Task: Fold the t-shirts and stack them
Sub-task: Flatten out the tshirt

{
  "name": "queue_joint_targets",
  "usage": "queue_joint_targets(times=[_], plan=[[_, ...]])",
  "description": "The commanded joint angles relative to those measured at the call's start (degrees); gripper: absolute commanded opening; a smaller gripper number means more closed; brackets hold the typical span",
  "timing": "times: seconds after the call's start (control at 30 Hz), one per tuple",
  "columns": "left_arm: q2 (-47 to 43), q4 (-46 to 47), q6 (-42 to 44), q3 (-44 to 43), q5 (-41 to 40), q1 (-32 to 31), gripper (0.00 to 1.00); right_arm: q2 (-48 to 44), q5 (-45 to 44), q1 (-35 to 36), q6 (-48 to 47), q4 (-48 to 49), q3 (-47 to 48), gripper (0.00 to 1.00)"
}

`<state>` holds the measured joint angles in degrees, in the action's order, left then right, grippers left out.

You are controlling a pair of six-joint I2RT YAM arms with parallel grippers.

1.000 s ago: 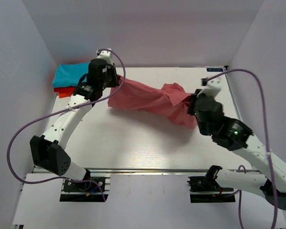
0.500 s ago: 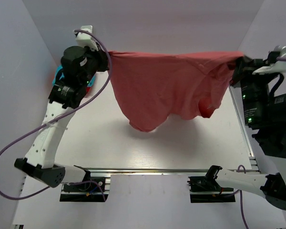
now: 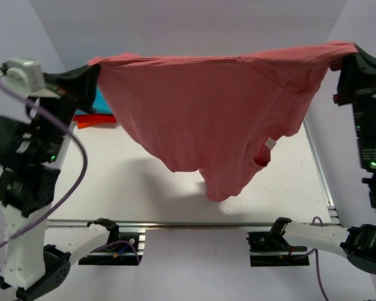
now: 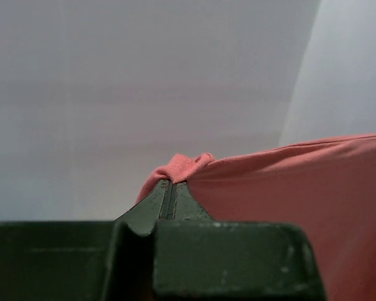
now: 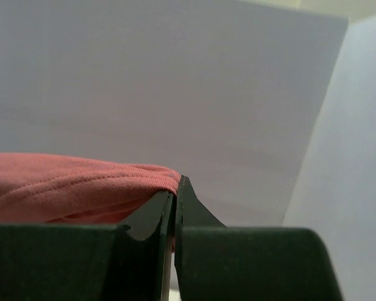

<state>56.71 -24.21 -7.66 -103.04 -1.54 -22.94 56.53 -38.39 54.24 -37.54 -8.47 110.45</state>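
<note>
Salmon-pink t-shirt (image 3: pixel 207 119) hangs spread wide above the table (image 3: pixel 144 188).
Left gripper (image 4: pixel 169 191) jaws clamped on one top corner, right gripper (image 5: pixel 175 191) jaws clamped on the other; top hem taut, lower cloth sagging over table's middle. Turquoise t-shirt (image 3: pixel 102 100) and orange-red t-shirt (image 3: pixel 91 120) lie at table's far-left corner, partly hidden.

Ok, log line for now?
left gripper: shut on pink t-shirt | right gripper: shut on same | shirt: stretched above table | folded tees: far left
</note>
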Motion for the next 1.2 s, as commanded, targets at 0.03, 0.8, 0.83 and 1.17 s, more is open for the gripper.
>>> queue_joint_targets(times=[0.03,0.8,0.83,1.17], plan=[[-2.82,2.75,2.82,-3.39,1.09,1.14,0.0,-5.46,11.46,-0.36,-1.31,0.77,4.76,0.0],[-0.38,4.6,2.39,-2.53,7.35,1.14,0.0,0.15,-1.58,-0.01,-18.95,29.72,-7.85,0.0],[0.24,5.3,2.39,0.79,6.56,1.14,0.0,1.64,-2.73,-0.27,-23.67,32.61,-11.54,0.0],[12.01,14.27,0.37,19.28,-14.54,0.53,0.0,9.98,-3.1,-9.21,-22.85,46.96,-32.12,0.0]])
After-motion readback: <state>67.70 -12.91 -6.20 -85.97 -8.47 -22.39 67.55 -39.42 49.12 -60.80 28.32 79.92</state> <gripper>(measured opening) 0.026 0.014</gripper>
